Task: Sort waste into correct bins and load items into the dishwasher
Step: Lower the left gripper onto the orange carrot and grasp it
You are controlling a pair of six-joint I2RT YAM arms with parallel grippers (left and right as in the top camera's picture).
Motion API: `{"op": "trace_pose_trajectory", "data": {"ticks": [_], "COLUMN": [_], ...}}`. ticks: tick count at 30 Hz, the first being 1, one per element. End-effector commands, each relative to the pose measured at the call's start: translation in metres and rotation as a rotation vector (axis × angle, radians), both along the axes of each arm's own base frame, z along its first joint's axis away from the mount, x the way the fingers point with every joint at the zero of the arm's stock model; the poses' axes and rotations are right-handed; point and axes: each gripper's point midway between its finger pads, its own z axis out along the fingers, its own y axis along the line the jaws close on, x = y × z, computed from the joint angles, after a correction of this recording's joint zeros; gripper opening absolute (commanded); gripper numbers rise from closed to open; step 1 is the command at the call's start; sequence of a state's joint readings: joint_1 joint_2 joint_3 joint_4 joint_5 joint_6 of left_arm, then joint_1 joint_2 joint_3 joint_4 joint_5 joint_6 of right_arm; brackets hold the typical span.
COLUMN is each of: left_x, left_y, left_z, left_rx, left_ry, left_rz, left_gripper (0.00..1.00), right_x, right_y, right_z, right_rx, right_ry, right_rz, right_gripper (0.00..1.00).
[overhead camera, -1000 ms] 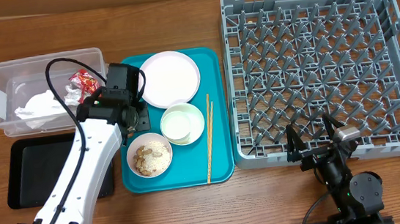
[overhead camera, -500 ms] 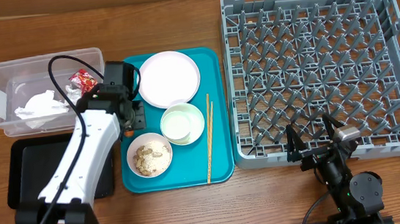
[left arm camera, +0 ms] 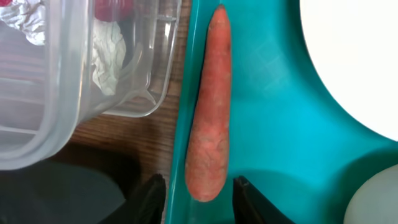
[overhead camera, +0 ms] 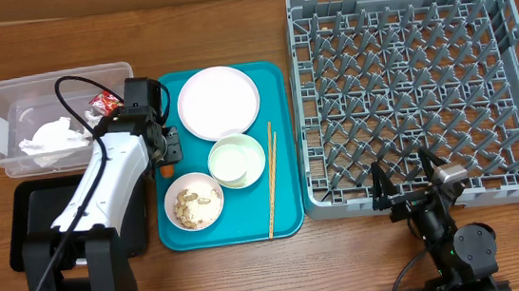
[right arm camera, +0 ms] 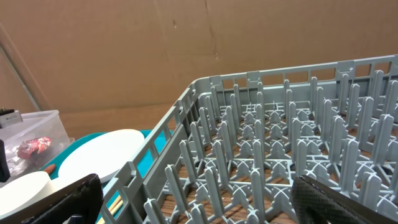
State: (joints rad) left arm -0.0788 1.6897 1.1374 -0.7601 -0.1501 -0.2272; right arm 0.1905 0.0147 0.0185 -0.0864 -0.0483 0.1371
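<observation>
A small orange carrot (left arm camera: 208,112) lies lengthwise along the inside left rim of the teal tray (left arm camera: 280,143). My left gripper (left arm camera: 199,186) stands open astride its blunt end. One finger is outside the rim and the other inside, each with a gap to the carrot. From overhead the left gripper (overhead camera: 167,154) covers most of the carrot (overhead camera: 164,171). The clear tub (overhead camera: 13,160) holds a red-and-silver wrapper (overhead camera: 105,104) and a white tissue (overhead camera: 49,139). My right gripper (overhead camera: 404,175) is open and empty at the near wall of the grey dish rack (overhead camera: 411,83).
On the teal tray (overhead camera: 285,215) sit a white plate (overhead camera: 220,101), a pale bowl with a small white cup in it, a bowl of beige scraps (overhead camera: 194,201) and wooden chopsticks (overhead camera: 271,178). A black tray (overhead camera: 33,220) lies below the tub, partly under my left arm.
My left arm has come down over the tray's left edge. Its jaws have narrowed around the carrot's end. The right arm has not moved.
</observation>
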Motion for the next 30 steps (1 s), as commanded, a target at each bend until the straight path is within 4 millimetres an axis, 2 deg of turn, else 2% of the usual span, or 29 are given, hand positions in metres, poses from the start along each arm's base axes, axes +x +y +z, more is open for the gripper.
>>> {"op": "trace_pose_trajectory", "data": {"ticks": [1, 10, 13, 19, 30], "left_x": [-0.001, -0.002, 0.0, 0.001, 0.002], "left_y": [-0.003, -0.009, -0.009, -0.009, -0.009], "left_z": [-0.013, -0.046, -0.047, -0.047, -0.052], "left_rx": [-0.023, -0.051, -0.052, -0.052, -0.051], "left_ry": [0.025, 0.098, 0.09, 0.086, 0.094], "left_rz": [0.037, 0.031, 0.031, 0.03, 0.03], "left_gripper": [0.37, 0.35, 0.35, 0.41, 0.41], "right_x": [0.0, 0.0, 0.0, 0.0, 0.0], "right_y": [0.0, 0.0, 0.0, 0.0, 0.0], "right_z": [-0.001, -0.001, -0.001, -0.001, -0.001], "right_rx": [-0.001, -0.001, -0.001, -0.001, -0.001], "right_ry": [-0.008, -0.008, -0.008, -0.008, -0.008], "right_rz": [0.003, 0.003, 0.003, 0.003, 0.003], "right_gripper": [1.0, 1.0, 1.0, 1.0, 1.0]}}
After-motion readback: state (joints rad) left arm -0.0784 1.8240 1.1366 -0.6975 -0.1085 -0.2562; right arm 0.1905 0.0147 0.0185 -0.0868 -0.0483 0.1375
